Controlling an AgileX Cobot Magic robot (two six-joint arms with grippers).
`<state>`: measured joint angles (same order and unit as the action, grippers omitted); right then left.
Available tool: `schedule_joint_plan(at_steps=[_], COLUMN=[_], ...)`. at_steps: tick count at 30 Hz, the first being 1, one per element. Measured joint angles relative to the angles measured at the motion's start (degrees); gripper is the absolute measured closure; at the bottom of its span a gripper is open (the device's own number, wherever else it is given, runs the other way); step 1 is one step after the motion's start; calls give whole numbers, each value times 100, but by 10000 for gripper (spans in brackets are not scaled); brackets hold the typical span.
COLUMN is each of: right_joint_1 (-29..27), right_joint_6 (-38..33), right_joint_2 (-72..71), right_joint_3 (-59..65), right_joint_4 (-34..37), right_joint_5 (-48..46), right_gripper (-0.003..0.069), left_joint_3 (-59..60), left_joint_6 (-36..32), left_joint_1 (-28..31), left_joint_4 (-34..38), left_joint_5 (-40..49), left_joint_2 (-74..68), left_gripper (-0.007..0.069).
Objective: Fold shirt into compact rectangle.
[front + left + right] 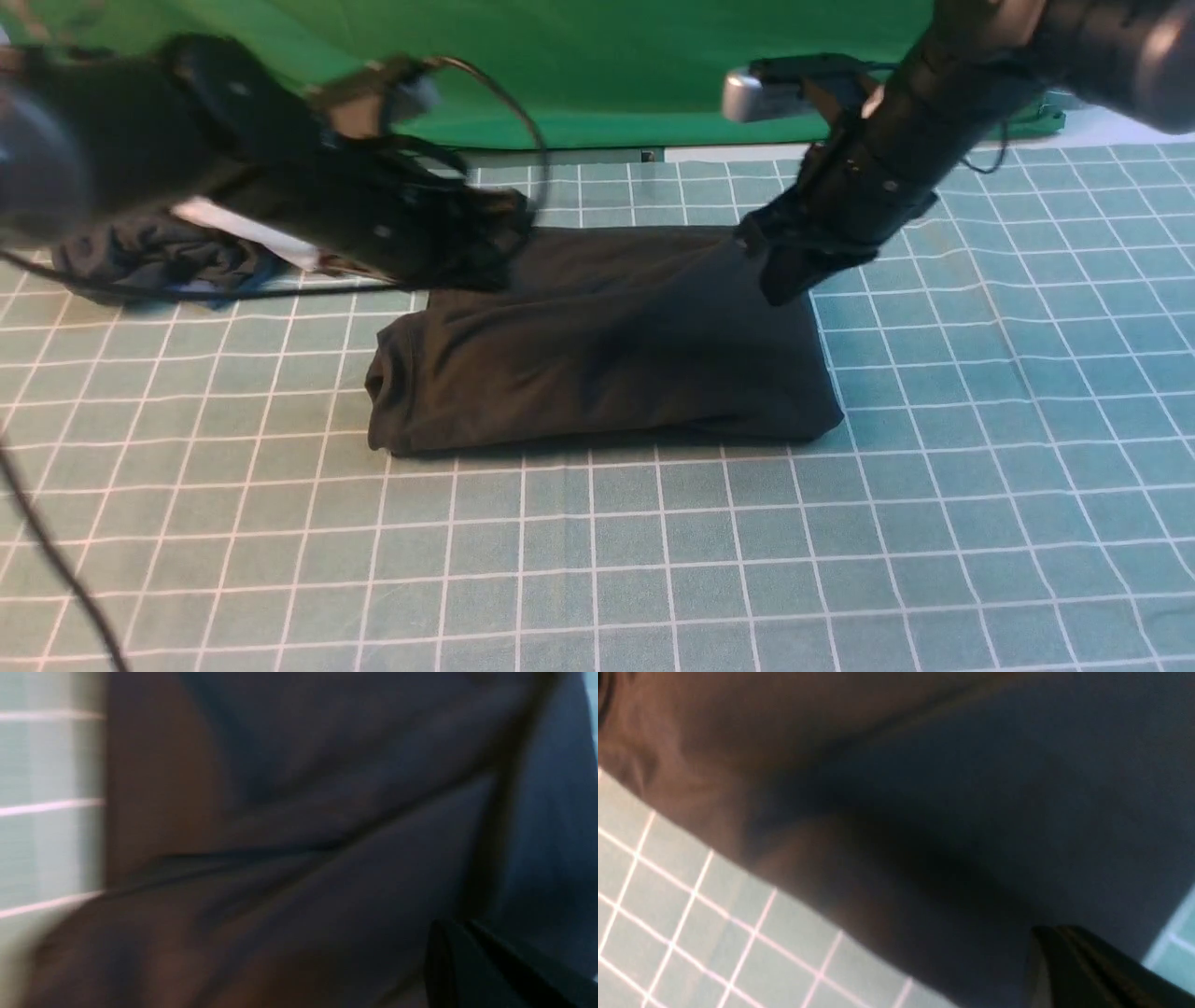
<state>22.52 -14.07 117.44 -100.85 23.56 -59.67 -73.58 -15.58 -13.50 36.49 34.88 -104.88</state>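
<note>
**Between both sets of fingers: black T-shirt folded into a rough rectangle**

Between the two arms, the black T-shirt point(607, 345) lies on the gridded teal worktop point(597, 560) as a thick folded bundle, roughly rectangular, long side running left-right. Near edge is rounded and bulky, with a hem or collar seam showing at its left end. Chest print and neck label not visible.

Left fingers point(490, 252): at the bundle's far-left corner. Heavy motion blur in the front view, so contact unclear. Left wrist view shows two dark fingertips point(472, 966) over creased dark fabric point(299, 858). Pressed together.

Right fingers point(794, 271): at the far-right corner, tips pointing down at the fabric edge; the cloth there lies flat below them. Right wrist view shows two dark fingertips pressed together over the shirt point(948, 788), worktop grid point(691, 933) beside the fabric edge. Not pinching cloth.

Beyond the left fingers, behind the left arm, a crumpled heap of dark grey and blue clothes point(159, 257) sits on the worktop, apart from the shirt. Green backdrop point(607, 65) runs along the far edge.
</note>
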Motion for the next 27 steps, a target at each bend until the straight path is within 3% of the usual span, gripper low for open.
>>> schedule_joint_plan(at_steps=[5, 11, 15, 18, 22, 27], right_joint_1=[202, 163, 2, -58, -71, -76], right_joint_6=[40, 656, 795, 802, 802, 802], right_joint_2=[450, 829, 1051, 1121, 1090, 597], right_joint_3=[-325, -358, -358, -329, -306, -306], right_joint_4=[-23, -1104, -1349, -1401, -1408, -1368], right_joint_5=[-61, -318, -547, -657, -714, -680], right_gripper=[662, 662, 662, 662, 662, 662], left_joint_3=[-357, -441, -453, -453, -453, -453], left_joint_6=[-121, 698, 971, 836, 161, -6], left_joint_1=[-378, -237, 0, 135, 198, 198], left_joint_4=[109, -583, -708, -515, -25, 114], left_joint_5=[30, -257, -405, -373, -187, -44], left_joint_2=[-865, -1258, -1252, -1205, -947, -215], left_gripper=[613, 613, 613, 613, 613, 613])
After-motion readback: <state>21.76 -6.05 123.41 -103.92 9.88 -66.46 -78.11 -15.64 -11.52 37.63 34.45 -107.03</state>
